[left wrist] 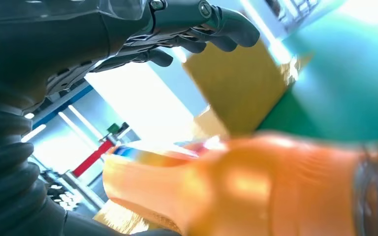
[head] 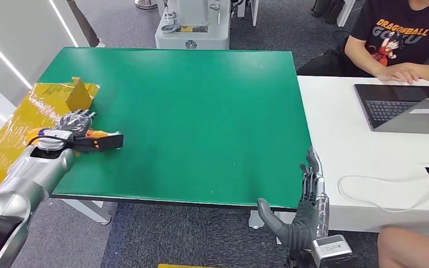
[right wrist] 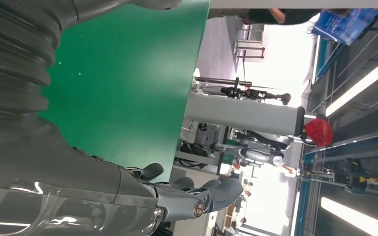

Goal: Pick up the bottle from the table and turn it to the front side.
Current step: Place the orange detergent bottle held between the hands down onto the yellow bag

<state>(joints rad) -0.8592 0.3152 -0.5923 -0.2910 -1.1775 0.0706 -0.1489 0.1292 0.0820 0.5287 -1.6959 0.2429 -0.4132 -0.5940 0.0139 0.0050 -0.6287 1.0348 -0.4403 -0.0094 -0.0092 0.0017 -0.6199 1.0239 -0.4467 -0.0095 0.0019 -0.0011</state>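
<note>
Orange and lying on its side, the bottle (head: 92, 134) rests at the left edge of the green table (head: 201, 123), right under the fingers (head: 78, 119) of the left hand (head: 70, 125). In the left wrist view those fingers (left wrist: 197, 29) arch above the bottle's (left wrist: 256, 191) blurred body with a gap between; whether the thumb touches it I cannot tell, so the grasp stays uncertain. Beyond the fingertips stands a yellow cardboard flap (head: 79, 94) on a yellow sheet (head: 28, 120). The right hand (head: 307, 209) hangs off the table's near right corner, fingers (right wrist: 211, 191) loosely spread, holding nothing. A person (head: 402, 39) sits at a white desk (head: 357, 156) with a laptop (head: 402, 106).
</note>
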